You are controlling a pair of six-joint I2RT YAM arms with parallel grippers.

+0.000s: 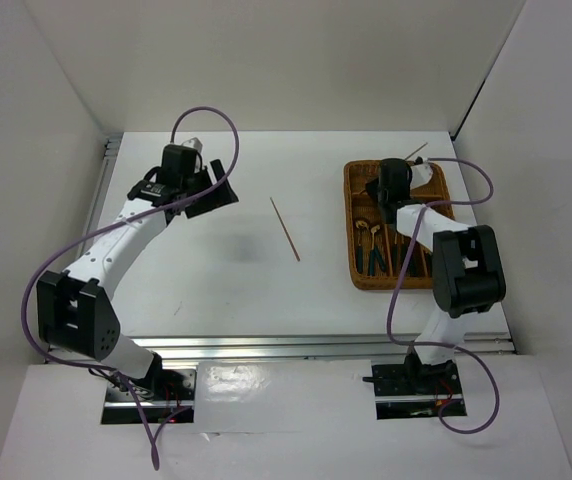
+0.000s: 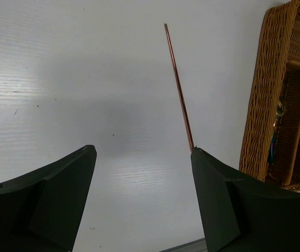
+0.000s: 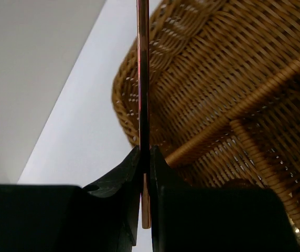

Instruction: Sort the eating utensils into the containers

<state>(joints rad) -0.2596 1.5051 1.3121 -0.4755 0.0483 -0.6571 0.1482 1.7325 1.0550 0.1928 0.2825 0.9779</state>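
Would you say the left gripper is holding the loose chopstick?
No, the left gripper is wide open and empty, while the chopstick lies on the table ahead of it.

Loose chopstick [image 1: 285,229]: thin, brown, flat on table [image 1: 216,290], left of wicker tray [image 1: 350,225]. Second chopstick [image 3: 143,79]: clamped in right gripper [image 3: 145,156] above tray. Green-handled cutlery [image 1: 371,250]: inside tray.

Tray [image 3: 218,68]: woven wicker, rough, brown, slight sheen. Chopstick [image 3: 143,79] in right tool [image 3: 145,155]: smooth, glossy, reddish-brown. Tool itself: smooth matt black plastic. Counter [image 2: 61,79]: matt white, faintly ribbed.
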